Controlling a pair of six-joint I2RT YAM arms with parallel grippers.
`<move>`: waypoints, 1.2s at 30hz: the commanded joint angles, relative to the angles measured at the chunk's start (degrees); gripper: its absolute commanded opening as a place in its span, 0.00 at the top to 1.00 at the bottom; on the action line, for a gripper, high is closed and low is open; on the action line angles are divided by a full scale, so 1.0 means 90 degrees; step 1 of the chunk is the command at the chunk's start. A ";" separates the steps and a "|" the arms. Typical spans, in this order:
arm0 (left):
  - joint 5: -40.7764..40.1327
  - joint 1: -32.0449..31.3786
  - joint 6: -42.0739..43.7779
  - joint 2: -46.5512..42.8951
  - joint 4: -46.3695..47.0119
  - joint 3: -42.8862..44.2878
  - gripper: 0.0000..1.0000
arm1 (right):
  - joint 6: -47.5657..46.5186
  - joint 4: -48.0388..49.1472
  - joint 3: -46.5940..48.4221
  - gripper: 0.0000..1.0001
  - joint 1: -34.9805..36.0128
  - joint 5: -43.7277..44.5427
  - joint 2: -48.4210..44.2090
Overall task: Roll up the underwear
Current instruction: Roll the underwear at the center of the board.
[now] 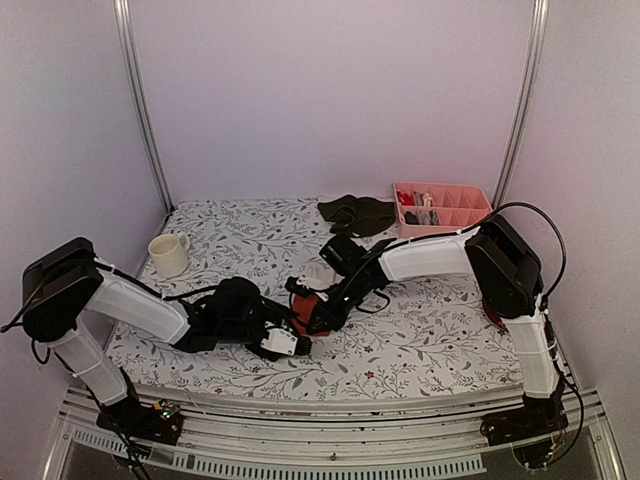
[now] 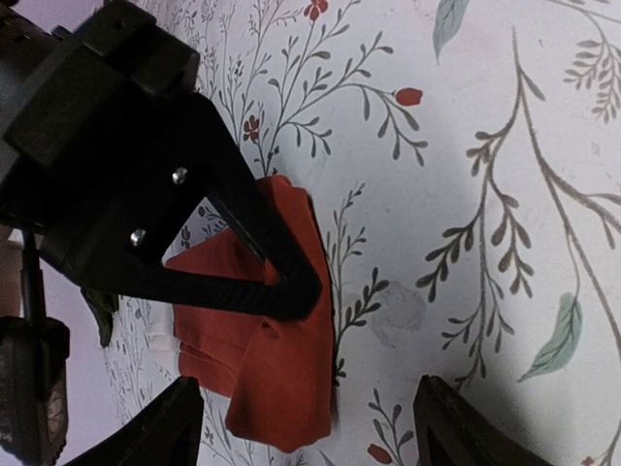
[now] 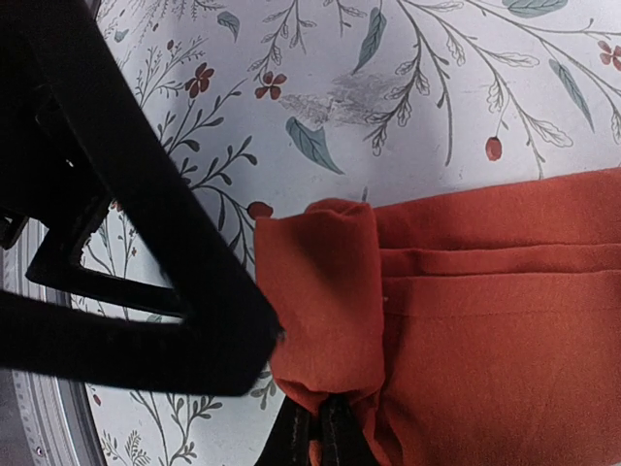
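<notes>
Rust-red underwear, pinched by the right end effector, lies before the wide-spread left end effector.

Surface: table, covered in white cloth printed with leafy stems and small red flowers, with one faint grey smudge.
Centre: rust-red underwear, lying flat, one end rolled over.
Just behind it: whitish underwear, bunched.
Back centre: dark olive underwear, crumpled heap.
Back right: pink divided tray, just beside the olive heap.
Back left: cream mug, upright.
</notes>
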 commanded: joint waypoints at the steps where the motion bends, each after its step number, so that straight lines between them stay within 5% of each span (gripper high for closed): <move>1: -0.0445 -0.0151 0.0307 0.0364 0.0193 0.0387 0.24 | 0.0041 -0.0392 0.0004 0.96 0.0021 0.0097 0.0291; 4: -0.0694 -0.0154 0.0393 0.0617 0.0195 0.0516 0.27 | 0.0040 -0.0407 0.0004 0.96 0.0021 0.0132 0.0301; 9: -0.0858 -0.0158 0.0453 0.0804 0.0195 0.0547 0.47 | 0.0030 -0.0415 0.0009 0.96 0.0022 0.0171 0.0298; 18: -0.0920 -0.0153 0.0251 0.1138 -0.0154 0.0843 0.53 | 0.0020 -0.0410 0.0015 0.96 0.0022 0.0227 0.0300; 25: -0.0708 -0.0158 -0.0015 0.1148 -0.0758 0.1019 0.97 | 0.0030 -0.0417 0.0004 0.96 0.0024 0.0342 0.0264; 27: -0.0618 -0.0148 -0.0156 0.1123 -0.1089 0.1114 1.00 | 0.0038 -0.0387 -0.0028 0.96 0.0020 0.0395 0.0199; 32: -0.0012 -0.0081 -0.0636 0.1122 -0.2570 0.1637 1.00 | 0.0111 -0.0181 -0.0319 0.82 0.0012 0.0749 -0.0301; 36: 0.0609 0.0147 -0.0977 0.1377 -0.3866 0.2272 1.00 | 0.0369 0.0024 -0.0730 0.54 0.0026 0.1417 -0.1164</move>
